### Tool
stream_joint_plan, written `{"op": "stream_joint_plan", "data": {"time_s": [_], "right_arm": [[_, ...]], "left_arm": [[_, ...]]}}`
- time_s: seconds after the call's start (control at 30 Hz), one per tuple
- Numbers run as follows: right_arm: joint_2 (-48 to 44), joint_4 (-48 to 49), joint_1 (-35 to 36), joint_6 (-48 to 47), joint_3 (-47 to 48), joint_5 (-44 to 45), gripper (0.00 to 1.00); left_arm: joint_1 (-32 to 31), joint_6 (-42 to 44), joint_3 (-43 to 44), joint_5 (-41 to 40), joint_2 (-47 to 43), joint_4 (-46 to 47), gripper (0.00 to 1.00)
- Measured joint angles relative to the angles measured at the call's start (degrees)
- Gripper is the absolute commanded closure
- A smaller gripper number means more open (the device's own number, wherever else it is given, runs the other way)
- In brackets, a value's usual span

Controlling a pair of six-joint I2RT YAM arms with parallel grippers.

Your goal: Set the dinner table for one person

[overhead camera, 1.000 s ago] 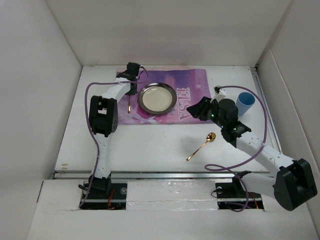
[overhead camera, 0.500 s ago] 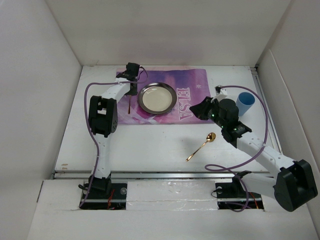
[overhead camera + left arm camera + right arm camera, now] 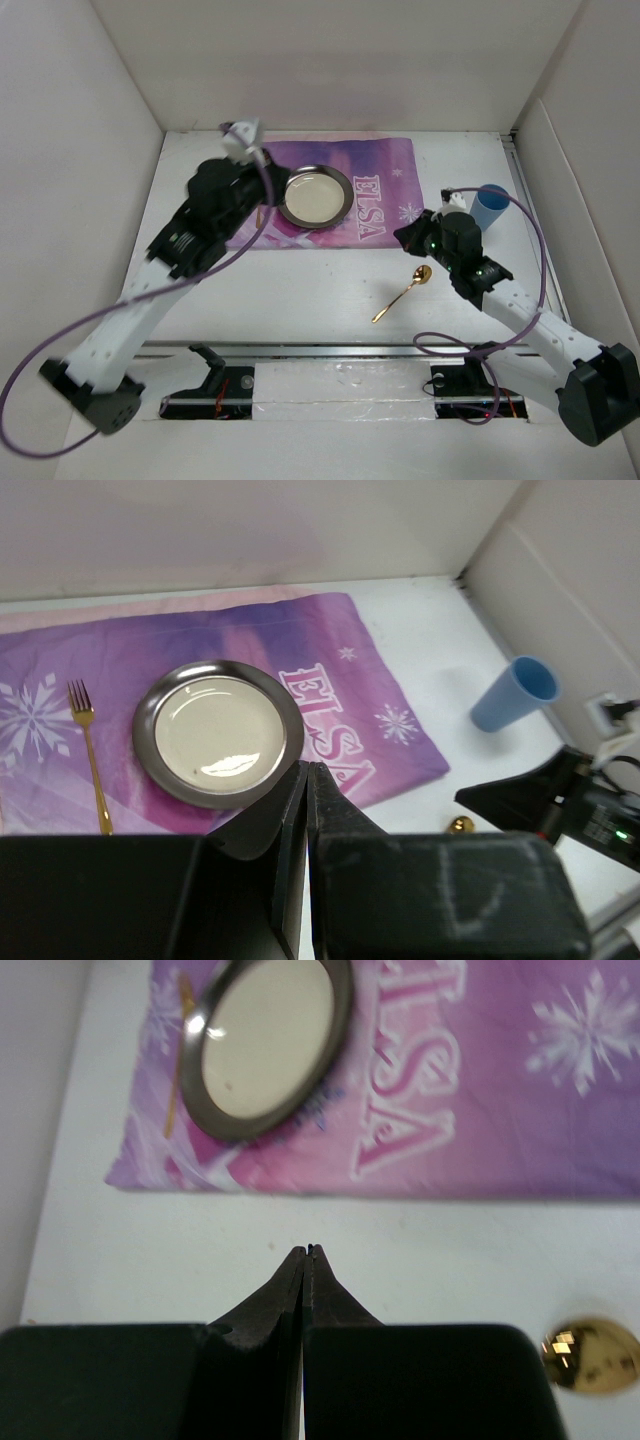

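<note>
Bench [image 3: 300, 290]: large, flat, white, smooth and rigid. It fills the floor of the enclosure in front of both arm bases. It is fixed and is not itself to be gripped. Judged from its sheen, it gives little friction, so light items are likely to slide when pushed.

Items on the bench:
- Purple placemat [image 3: 385, 170], lying flat at the far side.
- Metal plate [image 3: 314, 195], near the middle of the placemat.
- Gold fork [image 3: 90, 755], on the placemat just left of the plate, tines pointing away.
- Blue cup [image 3: 490, 205], upright on the bare bench, right of the placemat.
- Gold spoon [image 3: 402, 293], on the bare bench nearer than the placemat, lying at an angle and apart from the setting.

Left hand [image 3: 307, 768]: clenched, fingers pressed together, grasping nothing, raised above the plate area.
Right hand [image 3: 307, 1250]: clenched and likewise empty, well above the bare bench, with the spoon bowl just to its right.

Handling judgement: the spoon is light, stiff, thin and slippery. Take hold across the handle near mid-length, fingers straddling it, since the flat profile leaves little to grip
</note>
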Motion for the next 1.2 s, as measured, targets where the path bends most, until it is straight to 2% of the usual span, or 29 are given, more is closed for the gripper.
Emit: {"op": "stream_joint_plan", "data": {"time_s": [0.07,0.17,0.2,0.27,0.3,0.37,0.5,0.7,0.83,0.97,1.2], "right_arm": [[-3.2,-3.5,0.2,0.8,-3.5,0.5,1.00],[-6.7,-10.0,0.3,2.8,-8.3,0.5,0.99],[-7.5,-12.2,0.3,3.7,-9.5,0.1,0.90],[-9.9,-16.5,0.3,6.1,-11.3,-0.4,0.80],[-11.1,-18.9,0.3,7.1,-11.6,-0.3,0.67],[-12.8,-22.2,0.3,8.7,-11.6,0.6,0.60],[-10.2,-25.4,0.3,11.5,-10.5,1.7,0.59],[5.4,-24.9,2.2,15.5,-8.7,2.2,0.58],[9.7,-22.4,3.7,18.3,-7.1,2.9,0.59],[13.9,-20.9,3.8,20.4,-4.8,3.4,0.68],[19.5,-21.1,4.9,22.8,-0.5,3.5,0.69]], "left_arm": [[1.0,-1.8,-7.9,3.5,-9.7,1.3,0.98],[2.5,-4.0,-17.1,7.4,-19.1,1.3,0.79],[2.5,-4.4,-19.3,8.6,-21.2,1.4,0.74],[2.4,-5.1,-24.0,10.5,-24.6,0.5,0.66],[2.4,-5.3,-25.9,11.1,-26.1,-0.6,0.65],[2.4,-5.1,-28.1,11.8,-29.5,-3.8,0.63],[2.4,-4.2,-29.2,11.7,-38.7,-5.7,0.63],[2.4,-3.6,-33.8,10.9,-50.6,-2.4,0.63],[2.4,-3.4,-37.2,11.7,-50.4,-2.8,0.62],[2.4,-3.1,-37.7,12.8,-50.0,-2.8,0.63],[2.4,-2.9,-37.7,12.3,-53.0,-2.6,0.63]]}}
